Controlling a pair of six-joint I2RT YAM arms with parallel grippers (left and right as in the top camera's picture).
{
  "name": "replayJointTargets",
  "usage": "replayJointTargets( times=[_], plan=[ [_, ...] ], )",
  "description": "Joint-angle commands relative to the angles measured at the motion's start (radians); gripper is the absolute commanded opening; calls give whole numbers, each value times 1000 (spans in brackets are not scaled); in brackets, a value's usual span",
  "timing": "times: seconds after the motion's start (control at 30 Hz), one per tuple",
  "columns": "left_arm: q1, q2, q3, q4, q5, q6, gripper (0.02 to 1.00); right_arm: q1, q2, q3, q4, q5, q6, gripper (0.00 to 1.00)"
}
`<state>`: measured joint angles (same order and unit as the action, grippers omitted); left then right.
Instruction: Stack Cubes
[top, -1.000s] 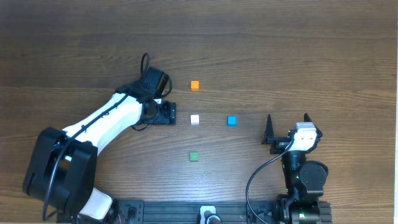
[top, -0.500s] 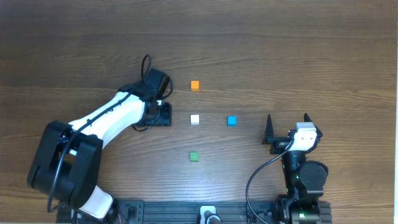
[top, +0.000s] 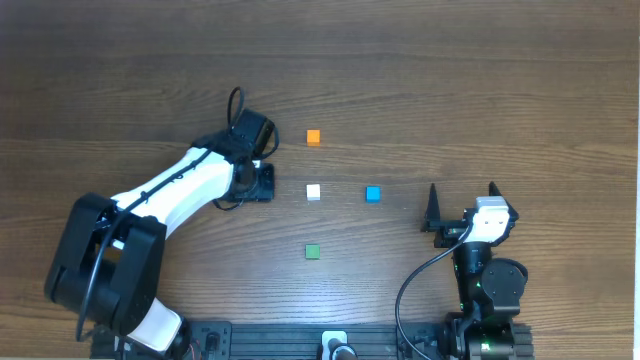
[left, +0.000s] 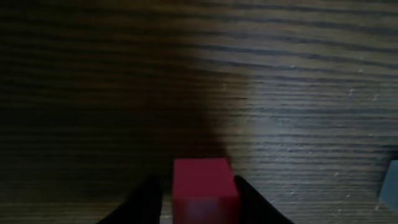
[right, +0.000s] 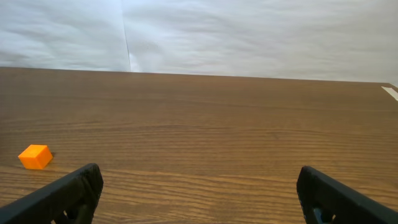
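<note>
A red cube (left: 204, 186) sits between the fingers of my left gripper (left: 203, 210), which is closing on it low over the wooden table. From above, the left gripper (top: 262, 182) is just left of the white cube (top: 314, 192). The orange cube (top: 314, 137) lies farther back, the blue cube (top: 373, 193) to the white one's right, and the green cube (top: 312, 252) nearer the front. My right gripper (top: 462, 205) stands open at the right, apart from all cubes. It faces the far wall.
A pale bluish cube (left: 390, 186) peeks in at the edge of the left wrist view. The wooden table (top: 480, 90) spreads wide behind and to the right of the cubes. A white wall (right: 249, 37) rises past the table's far edge.
My left gripper has begun to close on the red cube. The right arm and the loose cubes have not moved.
</note>
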<state>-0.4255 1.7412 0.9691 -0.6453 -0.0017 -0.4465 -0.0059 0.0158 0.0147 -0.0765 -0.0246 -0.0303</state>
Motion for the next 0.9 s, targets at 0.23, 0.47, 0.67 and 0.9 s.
replayJointTargets(
  times=[0.23, 0.47, 0.67, 0.9],
  plan=[
    [-16, 8, 20, 5, -11, -14, 259, -6, -9, -9, 3, -2, -1, 991],
    [-16, 8, 21, 5, -11, -15, 205, -6, -9, -9, 3, -2, -1, 991],
    [-27, 6, 63, -26, -11, -72, 174, -6, -9, -9, 2, -2, -1, 993],
    [-120, 6, 235, -157, -30, -186, 174, -6, -9, -9, 3, -2, -1, 993]
  ],
)
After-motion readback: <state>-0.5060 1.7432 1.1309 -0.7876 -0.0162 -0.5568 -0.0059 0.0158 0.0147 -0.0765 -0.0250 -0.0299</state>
